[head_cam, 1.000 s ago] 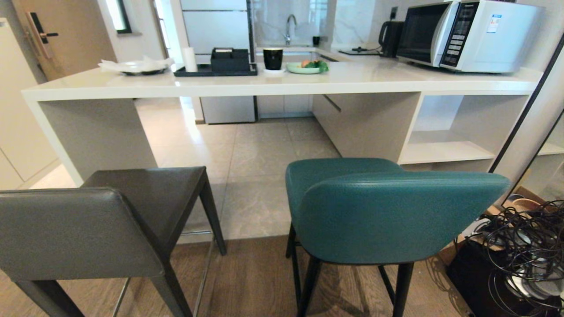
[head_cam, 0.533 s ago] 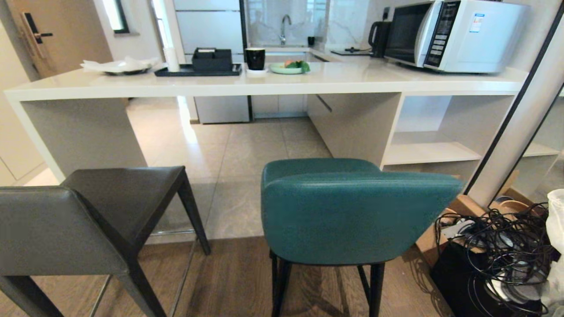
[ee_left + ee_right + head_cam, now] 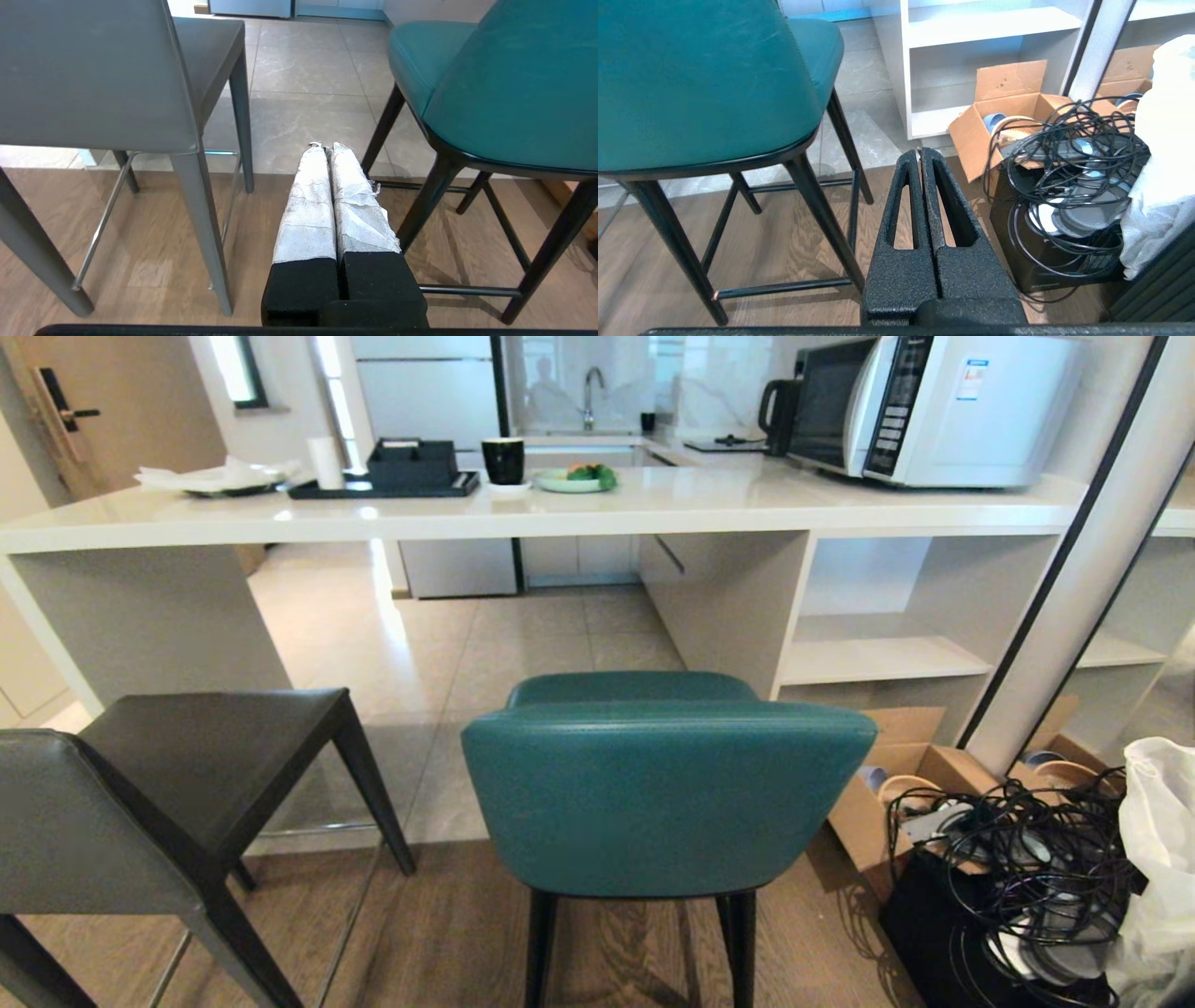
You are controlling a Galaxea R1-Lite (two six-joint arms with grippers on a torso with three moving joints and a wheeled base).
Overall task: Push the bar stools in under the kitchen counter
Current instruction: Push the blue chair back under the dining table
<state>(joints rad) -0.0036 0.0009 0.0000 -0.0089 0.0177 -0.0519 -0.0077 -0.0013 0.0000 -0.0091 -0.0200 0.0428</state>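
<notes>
The teal bar stool (image 3: 663, 793) with a curved back stands straight ahead on the wood floor, its back toward me, short of the white kitchen counter (image 3: 579, 513). The grey square-backed bar stool (image 3: 140, 793) stands at the left, also out from the counter. Neither arm shows in the head view. My left gripper (image 3: 325, 147) is shut with nothing held, low between the grey stool (image 3: 93, 79) and the teal stool (image 3: 509, 88). My right gripper (image 3: 920, 151) is shut and empty, to the right of the teal stool (image 3: 700, 79).
A cardboard box (image 3: 896, 784), a black box with tangled cables (image 3: 1018, 887) and a white bag (image 3: 1162, 840) crowd the floor at the right, beside a white post (image 3: 1074, 588). Open shelf cubbies (image 3: 878, 635) fill the counter's right end. A microwave (image 3: 934, 411), tray, cup and plate sit on top.
The whole head view has shifted left, so the camera has moved right: the teal stool now sits centred, the grey stool is partly out of frame, and more clutter shows at the right.
</notes>
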